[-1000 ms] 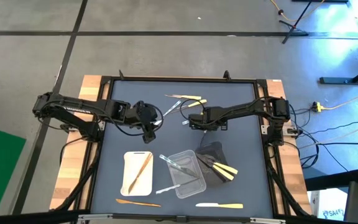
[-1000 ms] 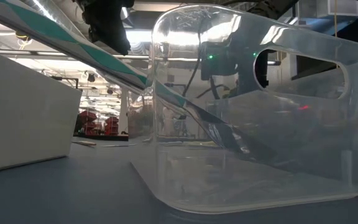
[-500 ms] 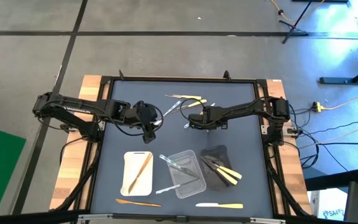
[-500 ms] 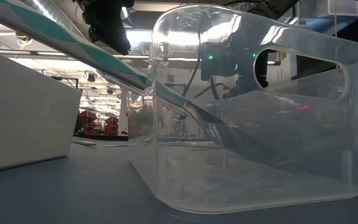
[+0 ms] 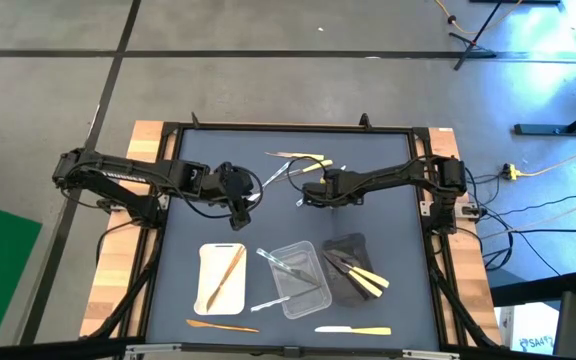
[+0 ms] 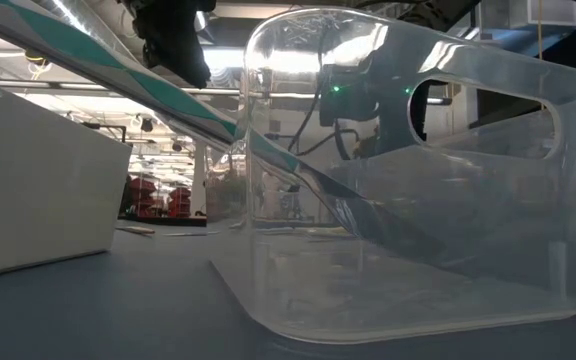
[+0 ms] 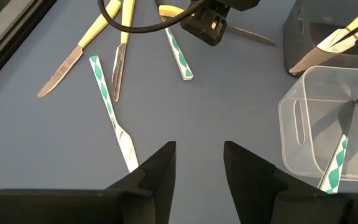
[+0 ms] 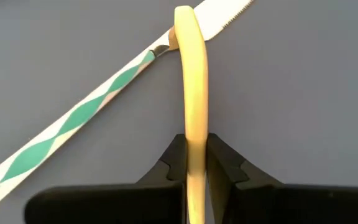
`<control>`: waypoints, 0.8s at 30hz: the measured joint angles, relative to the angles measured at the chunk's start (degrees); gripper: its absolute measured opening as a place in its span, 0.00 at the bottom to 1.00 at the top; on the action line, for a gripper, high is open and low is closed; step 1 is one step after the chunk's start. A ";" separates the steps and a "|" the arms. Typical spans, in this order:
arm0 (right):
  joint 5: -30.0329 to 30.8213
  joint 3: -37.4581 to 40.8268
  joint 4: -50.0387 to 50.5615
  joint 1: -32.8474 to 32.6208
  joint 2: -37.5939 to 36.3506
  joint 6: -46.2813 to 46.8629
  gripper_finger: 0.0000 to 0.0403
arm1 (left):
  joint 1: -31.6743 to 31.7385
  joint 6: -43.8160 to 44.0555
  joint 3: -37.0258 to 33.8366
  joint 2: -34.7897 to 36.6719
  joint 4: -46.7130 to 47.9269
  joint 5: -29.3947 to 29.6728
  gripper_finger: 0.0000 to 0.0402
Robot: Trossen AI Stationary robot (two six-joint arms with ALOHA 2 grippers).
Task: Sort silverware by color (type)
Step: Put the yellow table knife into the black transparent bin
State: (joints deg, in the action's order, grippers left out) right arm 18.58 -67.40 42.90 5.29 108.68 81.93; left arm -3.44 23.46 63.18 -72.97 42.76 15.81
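Loose silverware lies at the table's far middle: yellow-handled knives and green-and-white-handled knives. My right gripper stands down among them, shut on a pale yellow utensil. That utensil's rounded end lies across a green-and-white knife. My left gripper hovers open above bare table to the left of the pile, with nothing between its fingers. A brown wooden utensil lies in the white tray, and green-and-white-handled ones in the clear tray. Yellow ones lean on the black tray. My right gripper pinches the pale yellow utensil's handle between its two fingers, some way back from the rounded end. The fingers come steeply from above, and the handle runs out ahead of them. Its rounded end lies over the green-and-white knife's neck; whether it touches the knife I cannot tell.
The three trays stand in a row near the table's front edge. Loose utensils lie in front of them: a wooden one and a yellow-handled one. The clear tray fills the low view, with a green-and-white utensil leaning over its wall.
My right gripper has tipped a little where it stands over the far pile. The left arm has kept still.
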 joint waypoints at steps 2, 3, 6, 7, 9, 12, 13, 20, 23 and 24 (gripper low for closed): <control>0.44 0.00 0.02 -0.01 0.00 -0.98 0.05 | 0.00 -0.02 0.00 0.00 0.02 0.02 0.32; 0.48 0.00 0.00 -0.01 0.00 -1.43 0.05 | 0.00 -0.02 0.00 0.00 0.01 0.02 0.32; 0.47 0.00 0.02 0.00 0.00 -2.48 0.05 | 0.00 -0.06 0.00 0.00 0.02 0.02 0.32; 0.49 0.00 0.02 0.00 0.00 -2.79 0.05 | 0.00 -0.06 0.00 0.00 0.02 0.02 0.32; 0.46 0.00 0.02 -0.01 0.00 -2.96 0.05 | 0.00 -0.09 0.00 0.00 0.03 0.02 0.32; 0.48 0.00 0.09 -0.01 -0.27 -4.64 0.05 | 0.00 -0.11 0.00 0.00 0.05 0.02 0.32; 0.49 0.00 0.12 0.00 -0.49 -5.11 0.05 | 0.00 -0.11 0.00 0.00 0.08 0.02 0.32; 2.70 0.00 0.18 0.01 -4.22 -8.65 0.05 | 0.22 -2.86 0.04 2.63 0.50 -0.38 0.32; 4.89 0.00 0.09 -0.01 -6.94 -10.11 0.05 | 0.22 -3.76 0.04 4.47 0.27 -0.39 0.32; 5.62 0.00 -0.21 -0.01 -7.97 -10.40 0.05 | 0.22 -3.75 0.04 5.06 0.12 -0.36 0.32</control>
State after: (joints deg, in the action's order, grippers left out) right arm 24.21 -67.40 42.69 5.28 100.71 71.53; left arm -3.22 19.71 63.22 -67.91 42.88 15.45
